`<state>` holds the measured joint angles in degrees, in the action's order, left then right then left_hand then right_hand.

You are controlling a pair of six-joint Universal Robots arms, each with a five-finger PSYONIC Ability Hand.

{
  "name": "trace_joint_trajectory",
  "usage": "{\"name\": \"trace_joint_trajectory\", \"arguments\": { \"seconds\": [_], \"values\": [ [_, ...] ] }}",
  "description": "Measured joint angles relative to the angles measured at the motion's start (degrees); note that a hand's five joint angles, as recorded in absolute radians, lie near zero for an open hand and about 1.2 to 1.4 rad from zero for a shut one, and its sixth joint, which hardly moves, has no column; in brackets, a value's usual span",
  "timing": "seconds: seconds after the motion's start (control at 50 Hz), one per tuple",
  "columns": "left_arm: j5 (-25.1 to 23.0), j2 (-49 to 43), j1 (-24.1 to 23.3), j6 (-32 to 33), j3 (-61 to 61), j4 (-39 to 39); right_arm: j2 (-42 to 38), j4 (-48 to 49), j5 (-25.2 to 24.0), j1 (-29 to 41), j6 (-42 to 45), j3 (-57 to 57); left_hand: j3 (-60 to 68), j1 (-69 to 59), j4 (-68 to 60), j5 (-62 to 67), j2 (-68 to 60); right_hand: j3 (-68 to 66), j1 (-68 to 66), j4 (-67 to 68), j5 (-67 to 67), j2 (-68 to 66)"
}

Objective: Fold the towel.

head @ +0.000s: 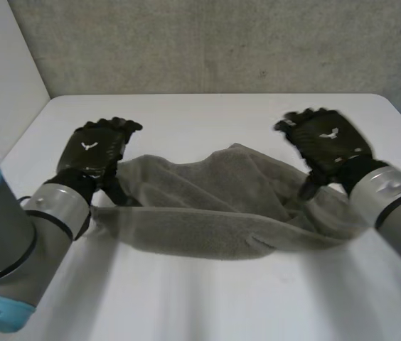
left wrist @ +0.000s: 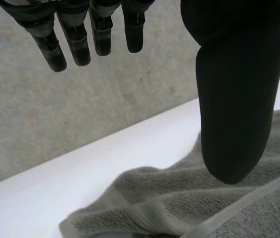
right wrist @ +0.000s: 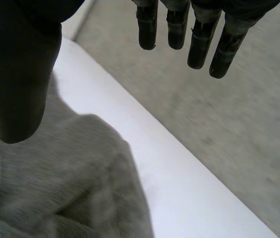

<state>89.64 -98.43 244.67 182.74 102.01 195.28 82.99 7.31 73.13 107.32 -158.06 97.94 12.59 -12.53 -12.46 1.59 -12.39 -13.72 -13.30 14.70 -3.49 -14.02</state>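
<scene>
Towel (head: 207,206), grey and rumpled, lies in a long strip on the white surface (head: 207,305). Over one end hovers the left robot hand (head: 95,153), fingers straight and thumb held apart, gripping nothing. Over the other end the right robot hand (head: 326,142) is likewise spread and empty, the towel lying beneath its thumb.

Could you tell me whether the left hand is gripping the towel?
No; in the left wrist view the left hand has straight fingers, and the towel lies beneath them, unheld.
</scene>
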Motion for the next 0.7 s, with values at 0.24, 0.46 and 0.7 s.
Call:
{"name": "trace_joint_trajectory", "arguments": {
  "seconds": [0.24,0.46,0.7],
  "values": [
    [-2.36,4.4,4.36,4.76,4.47,-2.68,0.19,-10.4,-2.59,-12.22,0.93,0.84,6.28,-6.37,-6.38,-0.02,-6.46,0.0,0.0,0.0,0.0,0.0],
    [-4.61,-1.52,5.95,11.8,3.61,-3.71,-0.69,-12.39,-10.44,-21.05,9.01,5.05,8.38,-8.41,-8.46,-0.01,-8.58,0.0,0.0,0.0,0.0,0.0],
    [-4.49,-10.88,6.3,12.72,0.56,-3.68,-7.26,-12.24,-17.3,-27.47,15.85,6.98,20.09,-20.18,-20.24,11.11,-20.28,0.0,0.01,0.0,0.0,0.0]
  ]
}}
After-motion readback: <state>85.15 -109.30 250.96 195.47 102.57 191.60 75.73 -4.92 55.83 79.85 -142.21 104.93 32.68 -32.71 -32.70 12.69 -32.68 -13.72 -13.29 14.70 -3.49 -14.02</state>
